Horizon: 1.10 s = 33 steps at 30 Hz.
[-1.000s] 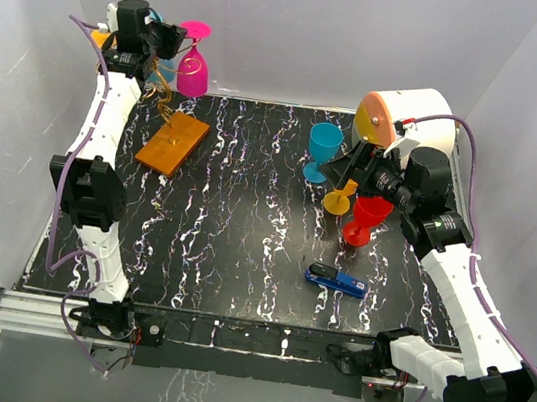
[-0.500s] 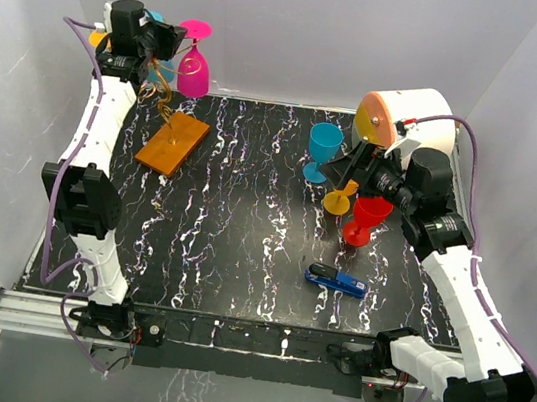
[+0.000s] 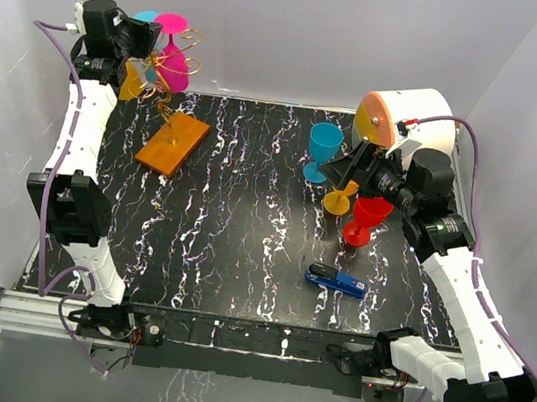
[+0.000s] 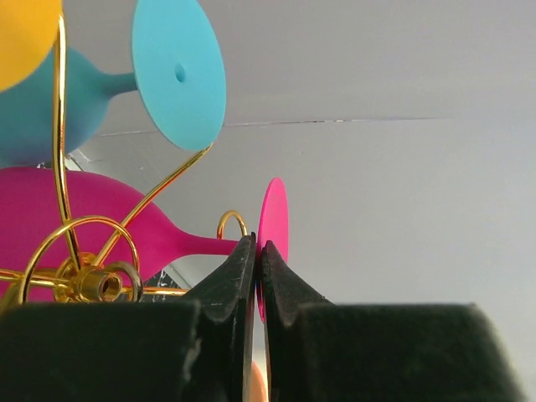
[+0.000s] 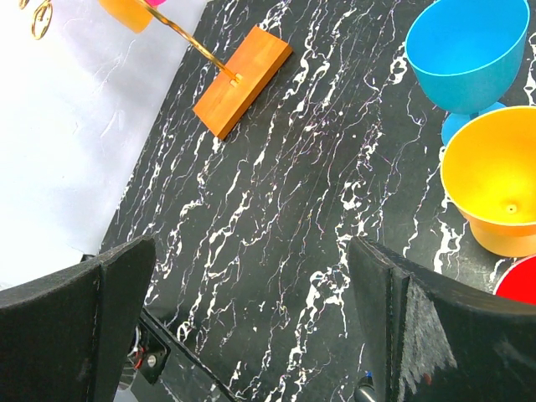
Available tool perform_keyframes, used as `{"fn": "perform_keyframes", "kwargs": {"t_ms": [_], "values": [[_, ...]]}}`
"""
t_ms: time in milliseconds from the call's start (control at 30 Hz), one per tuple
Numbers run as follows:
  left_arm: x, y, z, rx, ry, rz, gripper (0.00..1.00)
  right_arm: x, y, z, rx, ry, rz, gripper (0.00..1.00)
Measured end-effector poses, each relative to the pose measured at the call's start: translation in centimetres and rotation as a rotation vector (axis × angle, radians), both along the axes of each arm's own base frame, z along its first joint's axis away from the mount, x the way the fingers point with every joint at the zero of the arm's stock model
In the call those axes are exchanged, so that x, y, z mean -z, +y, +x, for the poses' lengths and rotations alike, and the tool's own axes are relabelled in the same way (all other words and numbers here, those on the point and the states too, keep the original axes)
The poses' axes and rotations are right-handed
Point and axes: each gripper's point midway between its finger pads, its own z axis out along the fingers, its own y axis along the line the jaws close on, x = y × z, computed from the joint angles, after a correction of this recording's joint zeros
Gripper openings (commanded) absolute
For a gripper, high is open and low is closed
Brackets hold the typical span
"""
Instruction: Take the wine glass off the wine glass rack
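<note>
The pink wine glass (image 3: 174,64) hangs bowl-down high at the back left, among the curled arms of the gold wire wine glass rack (image 3: 166,97), which stands on an orange base (image 3: 172,141). My left gripper (image 3: 143,38) is shut on the glass's flat pink foot (image 4: 274,216). In the left wrist view (image 4: 258,248) the stem (image 4: 201,244) passes a small gold loop of the rack (image 4: 84,272). A teal glass (image 4: 178,71) and an orange-yellow glass (image 3: 132,86) hang on the rack too. My right gripper (image 3: 355,163) is open and empty over the table (image 5: 251,251).
A blue glass (image 3: 323,147), a yellow glass (image 3: 339,200) and a red glass (image 3: 367,219) stand upright at the right by my right gripper. A blue stapler-like object (image 3: 337,280) lies in front of them. A white and orange cylinder (image 3: 407,121) lies at the back right.
My left gripper has moved left and slightly up with the pink glass. A curled rack arm now shows to the right of the glass. The right arm has not moved.
</note>
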Motion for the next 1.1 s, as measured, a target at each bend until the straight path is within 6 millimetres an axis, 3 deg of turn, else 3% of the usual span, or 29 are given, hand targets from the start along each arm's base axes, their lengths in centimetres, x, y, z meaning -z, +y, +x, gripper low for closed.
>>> {"fn": "perform_keyframes", "kwargs": {"t_ms": [133, 400, 700, 900, 1100], "values": [[-0.3, 0.4, 0.3, -0.007, -0.002, 0.002, 0.00, 0.0, 0.0, 0.0, 0.001, 0.002, 0.003, 0.98], [-2.1, 0.5, 3.1, -0.004, -0.059, 0.008, 0.00, 0.0, 0.0, 0.0, 0.001, 0.002, 0.003, 0.98], [0.9, 0.2, 5.6, 0.002, -0.013, -0.004, 0.00, 0.0, 0.0, 0.0, 0.001, 0.002, 0.002, 0.98], [1.6, -1.9, 6.5, 0.041, -0.011, -0.010, 0.00, 0.0, 0.0, 0.0, 0.001, 0.003, 0.003, 0.98], [0.7, -4.8, 6.4, 0.107, -0.045, -0.022, 0.00, 0.0, 0.0, 0.0, 0.001, 0.003, 0.003, 0.98]]}}
